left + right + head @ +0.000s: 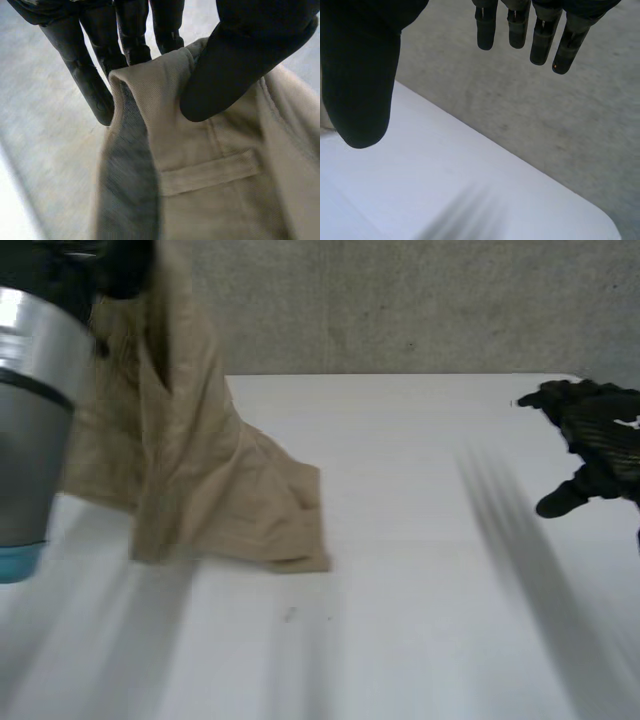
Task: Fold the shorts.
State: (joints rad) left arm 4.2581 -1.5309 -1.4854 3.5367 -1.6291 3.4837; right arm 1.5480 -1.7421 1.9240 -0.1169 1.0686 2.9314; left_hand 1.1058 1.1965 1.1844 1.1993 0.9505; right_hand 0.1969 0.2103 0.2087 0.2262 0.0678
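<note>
- My left hand (235, 65) pinches the shorts (200, 490) by an edge between thumb and fingers, held up at ten o'clock, with the lower part resting on the table (420, 570). I judge that pinch could slip.
- My right hand (595, 445) hangs at three o'clock, fingers straight and apart, empty. Handled one-handed, the cloth could bunch.

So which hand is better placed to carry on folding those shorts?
Left. The left hand pinches the shorts at an edge between thumb and fingers, lifting them while the lower part lies on the table. The right hand hangs open, apart from the cloth, near the table's far right corner.
</note>
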